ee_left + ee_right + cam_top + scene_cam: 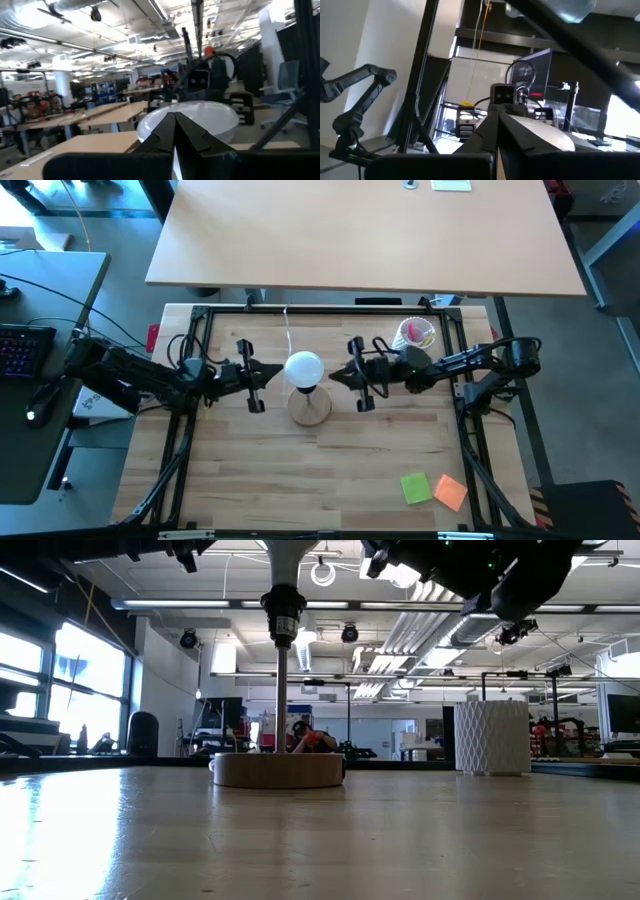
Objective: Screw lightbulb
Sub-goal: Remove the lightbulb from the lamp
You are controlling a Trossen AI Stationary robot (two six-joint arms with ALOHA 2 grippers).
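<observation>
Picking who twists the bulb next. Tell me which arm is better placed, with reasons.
Left, narrowly. In the high view the left gripper, shut, sits right beside the lightbulb on the lamp base. The right gripper, also shut, stands slightly farther off. Either must open first.

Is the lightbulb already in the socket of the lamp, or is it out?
In. The lightbulb sits on top of the lamp, directly over its wooden base. How deeply it is screwed, the pictures cannot tell.
</observation>
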